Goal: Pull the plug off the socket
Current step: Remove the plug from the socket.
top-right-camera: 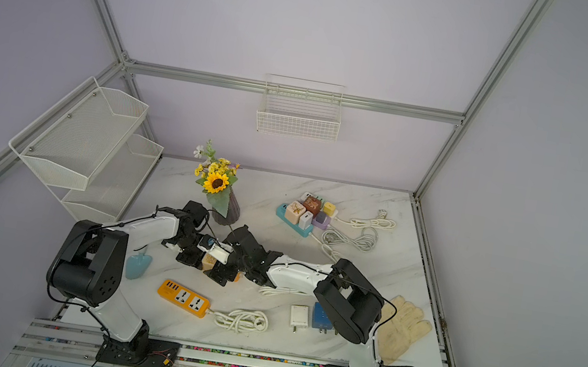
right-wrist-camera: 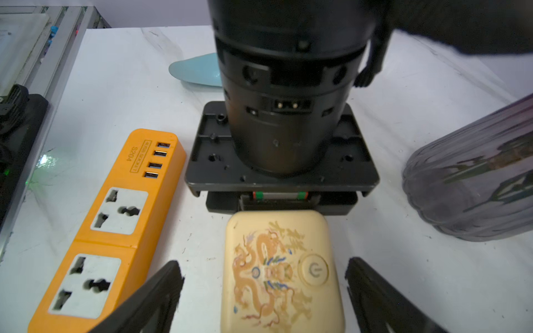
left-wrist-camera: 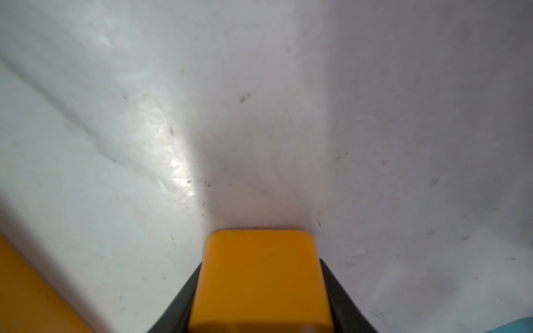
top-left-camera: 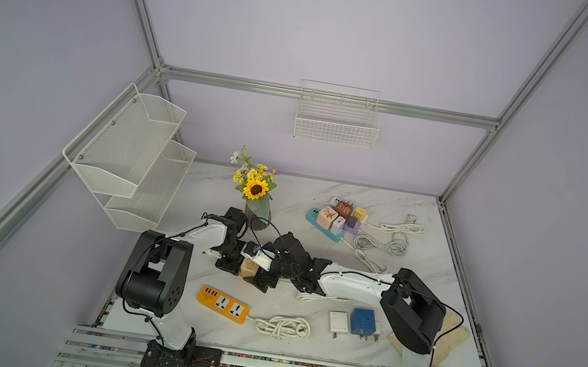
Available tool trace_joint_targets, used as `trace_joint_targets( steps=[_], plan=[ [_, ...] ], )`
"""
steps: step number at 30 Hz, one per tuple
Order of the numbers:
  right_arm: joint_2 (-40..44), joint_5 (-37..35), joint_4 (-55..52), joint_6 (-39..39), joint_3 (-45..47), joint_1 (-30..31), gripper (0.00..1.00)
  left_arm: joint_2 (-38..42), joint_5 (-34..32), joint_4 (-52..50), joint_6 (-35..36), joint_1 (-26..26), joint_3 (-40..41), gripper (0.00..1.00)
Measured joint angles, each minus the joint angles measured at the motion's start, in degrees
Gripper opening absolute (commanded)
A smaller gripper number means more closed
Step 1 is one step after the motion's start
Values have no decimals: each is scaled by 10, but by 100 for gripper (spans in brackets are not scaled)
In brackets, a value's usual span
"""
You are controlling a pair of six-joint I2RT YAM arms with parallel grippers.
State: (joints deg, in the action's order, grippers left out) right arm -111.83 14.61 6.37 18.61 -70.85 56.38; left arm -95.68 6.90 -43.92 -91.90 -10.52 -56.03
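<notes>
1. Plug [right-wrist-camera: 281, 274], cream, sits on the orange socket [left-wrist-camera: 259, 282] between both claws;
2. left claw [top-left-camera: 229, 264] is clamped on the socket, likely to pin it down;
3. right claw [right-wrist-camera: 263, 263] stands apart, straddling the plug without touching, seemingly ready to close and pull.

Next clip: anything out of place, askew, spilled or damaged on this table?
Nothing spilled or visibly damaged. One oddity: a beige work glove lies flat at the table edge beside the right arm, seemingly left behind rather than part of the setup.
</notes>
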Motion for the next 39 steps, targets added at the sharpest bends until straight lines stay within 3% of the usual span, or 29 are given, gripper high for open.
trace_joint_targets(
  steps=[6,20,31,39],
  plan=[
    [-14,-2,-5,-10,-6,0,87,0,0,0,0,0,0,0],
    [-49,-18,-32,-35,-45,0,67,0,0,0,0,0,0,0],
    [-50,-23,-75,-30,-66,0,36,0,-1,-4,14,0,0,0],
    [-50,-5,-126,-35,-90,2,33,0,3,-16,15,-3,0,0]
  ],
)
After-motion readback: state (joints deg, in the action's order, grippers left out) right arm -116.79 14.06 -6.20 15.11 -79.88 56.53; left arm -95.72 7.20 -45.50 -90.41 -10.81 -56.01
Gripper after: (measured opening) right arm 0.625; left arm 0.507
